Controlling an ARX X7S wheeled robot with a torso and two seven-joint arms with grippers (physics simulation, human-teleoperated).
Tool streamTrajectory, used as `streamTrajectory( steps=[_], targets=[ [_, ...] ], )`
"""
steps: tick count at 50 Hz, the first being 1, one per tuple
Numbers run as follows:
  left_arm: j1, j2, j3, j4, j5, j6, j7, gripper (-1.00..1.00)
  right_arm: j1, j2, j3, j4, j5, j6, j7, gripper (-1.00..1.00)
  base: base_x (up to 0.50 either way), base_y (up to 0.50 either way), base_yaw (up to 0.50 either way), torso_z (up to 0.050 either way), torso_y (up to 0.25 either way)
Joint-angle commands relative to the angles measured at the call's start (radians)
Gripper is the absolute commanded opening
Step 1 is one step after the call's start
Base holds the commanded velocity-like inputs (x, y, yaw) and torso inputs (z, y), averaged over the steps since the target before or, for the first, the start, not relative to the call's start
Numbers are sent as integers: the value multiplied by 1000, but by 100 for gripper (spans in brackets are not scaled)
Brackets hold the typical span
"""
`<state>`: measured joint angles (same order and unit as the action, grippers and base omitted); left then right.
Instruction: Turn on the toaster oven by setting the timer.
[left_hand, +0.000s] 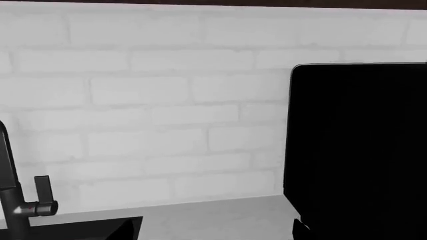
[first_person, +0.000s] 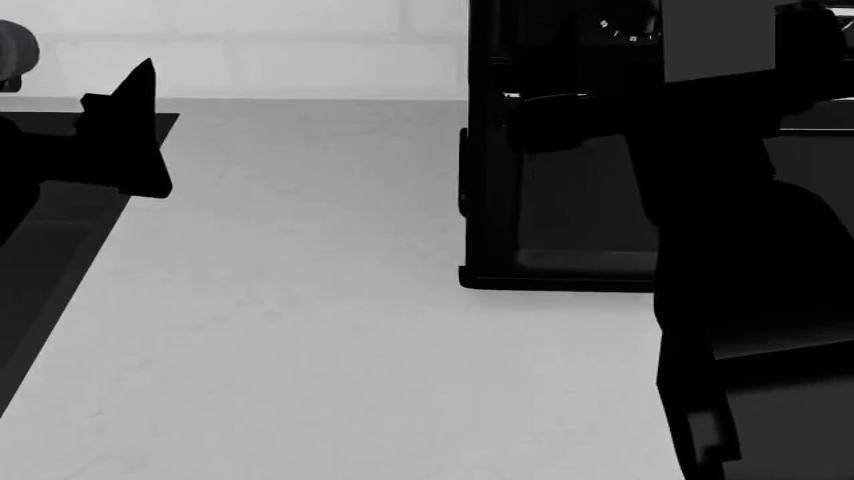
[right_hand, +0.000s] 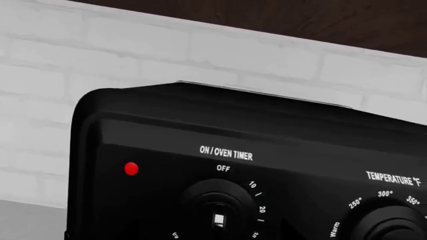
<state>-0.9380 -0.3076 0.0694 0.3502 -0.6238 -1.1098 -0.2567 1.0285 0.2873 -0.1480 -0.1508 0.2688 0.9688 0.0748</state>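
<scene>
On the pale grey table (first_person: 294, 330) we find the black boxy toaster oven (first_person: 561, 210) with its dark glass door, standing at the right against the white brick wall (left_hand: 147, 100). At the far left the dark sink basin (first_person: 54, 240) is sunk into the table; what it holds we cannot make out. Our head view catches only a sliver of tick marks at the oven's top edge, whereas our right wrist view reads the control strip plainly: the round black timer dial (right_hand: 219, 207) under "ON / OVEN TIMER", ringed by OFF, 10 and 20, a red lamp (right_hand: 131, 168) beside it, and the temperature knob (right_hand: 390, 225) near it. Our left wrist view alone shows the dark faucet (left_hand: 20, 200) by the sink and the oven's plain black side. Our left hand (first_person: 127, 135) hovers over the sink edge, our right hand (first_person: 561, 120) reaches in front of the oven; both are black silhouettes, so whether they are wide or narrow we cannot tell.
</scene>
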Motion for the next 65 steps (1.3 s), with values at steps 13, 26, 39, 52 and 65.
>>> streamTrajectory(
  steps=[13, 26, 39, 52, 65],
  targets=[
    [-2, -2, 8, 1, -10, 0, -8, 100, 5, 7, -11, -13, 3, 8, 9, -100, 8, 0, 3, 0, 0],
    [-3, -5, 7, 5, -18, -6, -15, 100, 7, -14, 30, -6, 10, -6, 40, -100, 11, 1, 7, 0, 0],
    [-5, -9, 9, 4, -23, -3, -17, 100, 14, -61, 118, -4, 47, -13, 81, -100, 15, 0, 8, 1, 0],
    [1, -16, 2, 12, -32, -5, -22, 100, 21, -101, 201, -2, 92, -13, 110, -100, 17, 0, 9, 2, 0],
    [6, -23, -2, 11, -38, 3, -22, 100, 25, -137, 267, 1, 126, -23, 145, -100, 17, 0, 8, 2, 0]
  ],
)
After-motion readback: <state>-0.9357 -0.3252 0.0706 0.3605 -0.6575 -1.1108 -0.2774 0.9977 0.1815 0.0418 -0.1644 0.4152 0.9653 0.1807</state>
